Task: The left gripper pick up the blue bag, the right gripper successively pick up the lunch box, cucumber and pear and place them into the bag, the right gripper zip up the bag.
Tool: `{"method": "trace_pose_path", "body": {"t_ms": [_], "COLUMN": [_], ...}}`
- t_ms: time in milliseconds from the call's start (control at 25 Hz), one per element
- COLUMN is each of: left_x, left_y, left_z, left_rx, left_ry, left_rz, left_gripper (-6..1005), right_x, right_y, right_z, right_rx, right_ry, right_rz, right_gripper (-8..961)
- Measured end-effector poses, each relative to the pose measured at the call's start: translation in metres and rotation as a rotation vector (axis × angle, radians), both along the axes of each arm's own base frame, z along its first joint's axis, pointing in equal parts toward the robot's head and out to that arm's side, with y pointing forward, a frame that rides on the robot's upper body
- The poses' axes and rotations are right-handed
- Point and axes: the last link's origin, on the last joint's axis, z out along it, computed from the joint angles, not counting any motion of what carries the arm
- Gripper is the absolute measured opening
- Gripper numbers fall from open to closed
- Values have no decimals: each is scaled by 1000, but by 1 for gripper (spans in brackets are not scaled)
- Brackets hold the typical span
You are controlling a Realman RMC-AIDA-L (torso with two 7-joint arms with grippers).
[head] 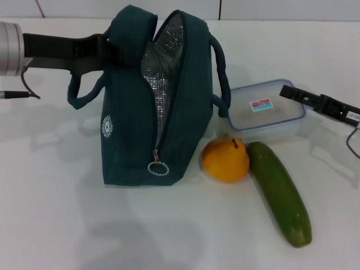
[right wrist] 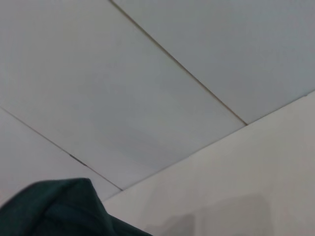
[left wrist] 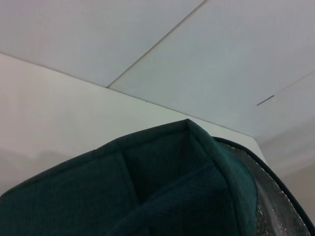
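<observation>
The blue bag [head: 135, 129] stands upright in the middle of the table. Its zip is open and shows the silver foil lining [head: 166, 62]; the ring zip pull [head: 158, 167] hangs low at the front. My left gripper [head: 109, 48] reaches in from the left and is shut on the bag's top left edge. The bag also fills the low part of the left wrist view [left wrist: 162, 187] and a corner of the right wrist view [right wrist: 59, 209]. The lunch box [head: 264, 112] lies right of the bag. My right gripper [head: 288, 91] hovers over its far right edge. The pear [head: 225, 160] and the cucumber [head: 281, 191] lie in front of the lunch box.
The white table [head: 67, 225] spreads out in front and to the left of the bag. A white panelled wall [head: 270, 8] runs behind the table. The bag's right handle [head: 220, 62] arches toward the lunch box.
</observation>
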Motion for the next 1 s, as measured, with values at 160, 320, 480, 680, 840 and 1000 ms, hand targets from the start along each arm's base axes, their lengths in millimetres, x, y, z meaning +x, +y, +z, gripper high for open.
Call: {"method": "trace_pose_path", "body": {"t_ms": [160,320,480,680,840,1000], "left_x": [-1,-2,0,0,0,0], "left_y": [-1,-1,-2,-3,-3,-3], "left_z": [0,-1,0,0,0,0], "left_rx": [-1,-1,0,0,0,-1], "left_ry": [-1,-3,-20,-22,-23,-22], "left_rz": [3,4,-4,-7,-8,-8], "left_gripper": [37,39,39,39,38,38], "right_x": [0,-1,-4,-5,-8,-9], "right_y": [-3,-7,-8,-8,-8,-8], "right_z": [5,8,9,8,6,4], "right_rx": [-1,-5,-9,-15,-18,-21], "right_ry": [42,85,114,123,127,130], "right_rz": [-3,-7,-1,-1,1,1], "right_gripper": [778,770,763,704,598,551]}}
